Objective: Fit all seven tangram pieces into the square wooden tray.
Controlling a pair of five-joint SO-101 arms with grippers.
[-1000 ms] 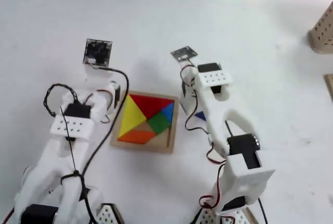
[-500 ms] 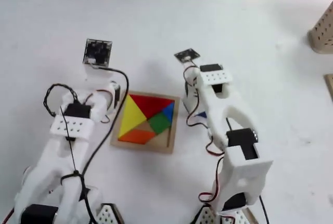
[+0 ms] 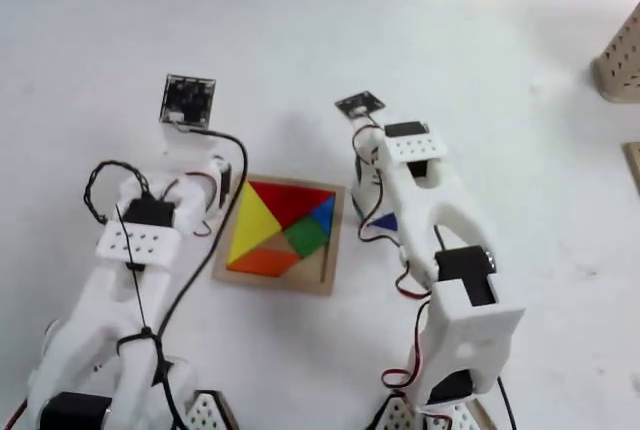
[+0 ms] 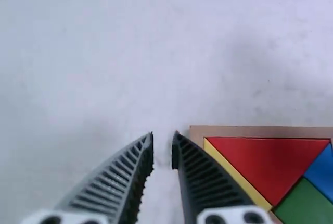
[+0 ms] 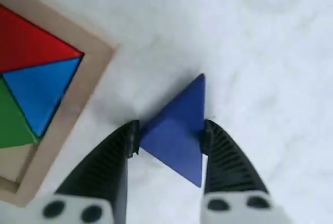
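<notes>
The square wooden tray (image 3: pixel 335 250) lies between the two arms and holds red, yellow, light blue, green and orange pieces (image 3: pixel 285 220), with a bare slot in its near right corner. A dark blue triangle (image 5: pixel 179 130) lies flat on the white table just outside the tray's right rim (image 5: pixel 78 109), also seen as the blue triangle (image 3: pixel 385 221) in the high view. My right gripper (image 5: pixel 170 125) is down over it, one finger against each side. My left gripper (image 4: pixel 162 138) rests at the tray's far left corner (image 4: pixel 197 129), its fingers almost together with nothing between them.
A perforated wooden block (image 3: pixel 620 60) stands at the far right edge, with another wooden edge (image 3: pixel 633 165) nearer. Loose black and red cables (image 3: pixel 195 250) trail beside the tray. Bare white table stretches beyond the arms.
Between one second and half a second ago the right arm shifted slightly over the blue triangle. The arm has stayed put since, but more of the triangle shows. The left arm is still.
</notes>
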